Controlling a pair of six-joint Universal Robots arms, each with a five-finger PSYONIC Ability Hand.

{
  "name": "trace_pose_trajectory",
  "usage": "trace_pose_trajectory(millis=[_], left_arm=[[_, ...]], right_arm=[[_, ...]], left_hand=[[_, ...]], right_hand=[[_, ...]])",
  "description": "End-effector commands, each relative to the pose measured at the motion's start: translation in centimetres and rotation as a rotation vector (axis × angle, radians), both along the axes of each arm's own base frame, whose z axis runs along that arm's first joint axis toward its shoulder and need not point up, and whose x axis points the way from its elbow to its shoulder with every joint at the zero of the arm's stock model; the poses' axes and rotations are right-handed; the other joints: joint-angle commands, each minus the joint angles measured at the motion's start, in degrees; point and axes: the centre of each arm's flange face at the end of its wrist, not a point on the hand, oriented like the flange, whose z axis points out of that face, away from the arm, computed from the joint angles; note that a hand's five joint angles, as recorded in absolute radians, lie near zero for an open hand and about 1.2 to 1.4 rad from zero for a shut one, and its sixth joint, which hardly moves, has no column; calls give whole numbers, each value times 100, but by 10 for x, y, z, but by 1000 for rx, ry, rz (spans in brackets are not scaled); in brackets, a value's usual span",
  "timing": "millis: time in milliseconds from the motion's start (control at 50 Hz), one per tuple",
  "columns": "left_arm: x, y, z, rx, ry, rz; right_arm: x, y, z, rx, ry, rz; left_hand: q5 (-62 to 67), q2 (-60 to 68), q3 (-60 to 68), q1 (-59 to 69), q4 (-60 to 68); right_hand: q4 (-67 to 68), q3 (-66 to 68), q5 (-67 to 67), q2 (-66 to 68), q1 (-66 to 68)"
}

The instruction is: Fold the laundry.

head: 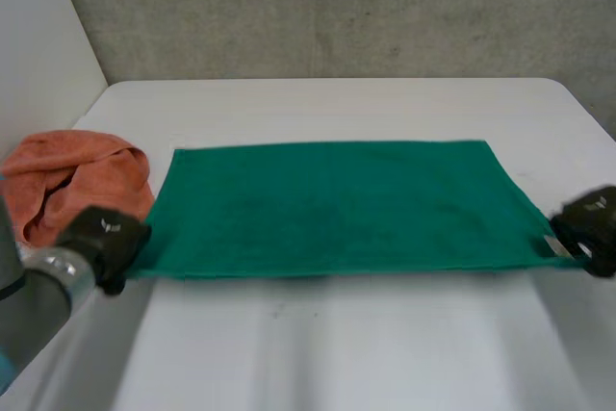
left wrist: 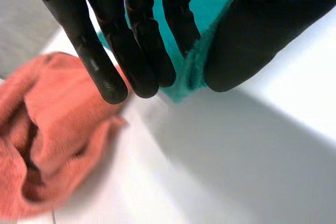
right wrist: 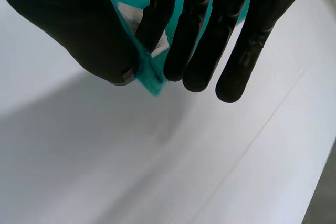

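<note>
A green towel (head: 332, 207) lies spread flat across the white table (head: 337, 344), its near edge lifted a little. My left hand (head: 104, 236) pinches the towel's near left corner (left wrist: 191, 69) between thumb (left wrist: 252, 40) and a finger. My right hand (head: 592, 226) pinches the near right corner (right wrist: 149, 74), by the white label (right wrist: 131, 14), between thumb (right wrist: 68, 24) and a finger. Both hands hold their corners just above the table. The other fingers of each hand hang straight beside the cloth.
A crumpled orange towel (head: 67, 180) lies at the table's left edge, close to my left hand, and it lies beside that hand's fingertips as an orange heap (left wrist: 47, 129). A grey wall stands behind the table.
</note>
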Motion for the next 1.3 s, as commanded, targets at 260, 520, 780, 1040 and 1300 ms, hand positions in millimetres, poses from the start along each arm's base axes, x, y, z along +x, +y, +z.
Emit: trace_pose_trajectory(millis=[260,520,780,1040,1300], left_arm=[[-41,-43,-4,-160,120,-118],[-63,-151,-25,-340,100,43],[-89,-189,-47,-410,106,50],[-90,-159,-41,-348,177,56],[-64,-103,-5,-317,317,61]], right_arm=[[32,-36,-24,-190,-26,22],[57,-129,-40,-473,-39,-13],[89,-178,-70,-592,-58,20],[85,-151,-17,-598,-221,-129],[48,-68,-38,-154,-304,-89]], left_hand=[[1469,1151,1174,1447,1130],[1469,1151,1174,1447,1130],[1469,1151,1174,1447,1130],[-5531,-5849,-5826,-5553,-5870],[-5531,-5849,-5826,-5553,-5870]], right_hand=[[1192,1246,1310,1269,2365],[1192,1246,1310,1269,2365],[1192,1246,1310,1269,2365],[-5808,-5754,-5690,-5731,-4635],[-5380,-5327,-5263,-5304,-4208]])
